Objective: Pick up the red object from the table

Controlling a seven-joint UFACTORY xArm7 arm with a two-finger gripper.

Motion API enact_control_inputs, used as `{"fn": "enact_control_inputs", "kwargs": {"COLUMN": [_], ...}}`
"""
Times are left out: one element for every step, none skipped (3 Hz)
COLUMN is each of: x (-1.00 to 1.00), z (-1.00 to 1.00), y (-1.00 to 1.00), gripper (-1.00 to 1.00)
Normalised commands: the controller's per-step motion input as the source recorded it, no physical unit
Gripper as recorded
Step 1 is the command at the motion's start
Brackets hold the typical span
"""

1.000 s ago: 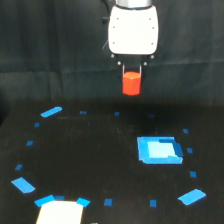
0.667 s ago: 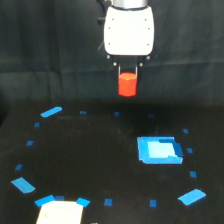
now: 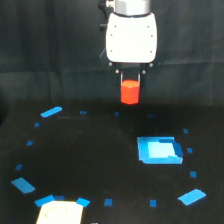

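Red object (image 3: 130,93) pinched in gripper (image 3: 130,80), held clear above table (image 3: 90,165), 11 o'clock of blue patch (image 3: 159,150), confirming lift.

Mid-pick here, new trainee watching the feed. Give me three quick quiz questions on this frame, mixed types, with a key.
1. True or false: the red object is resting on the table.
2. The hand holds: A) the blue square patch B) the red object C) nothing.
3. Fill in: in the exterior view, the patch lies to the lower ____ of the red object.

Key: 1 false, it hangs above the table in the hand. 2 B. 3 right.
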Motion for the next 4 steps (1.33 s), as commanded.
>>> {"fn": "enact_control_inputs", "kwargs": {"x": [-0.36,0.36,0.03,0.46], "z": [0.14,0.07,0.55,-0.20], "y": [-0.05,-0.62,-0.39,-0.12], "gripper": [-0.83,-1.00,-1.00,-1.00]}}
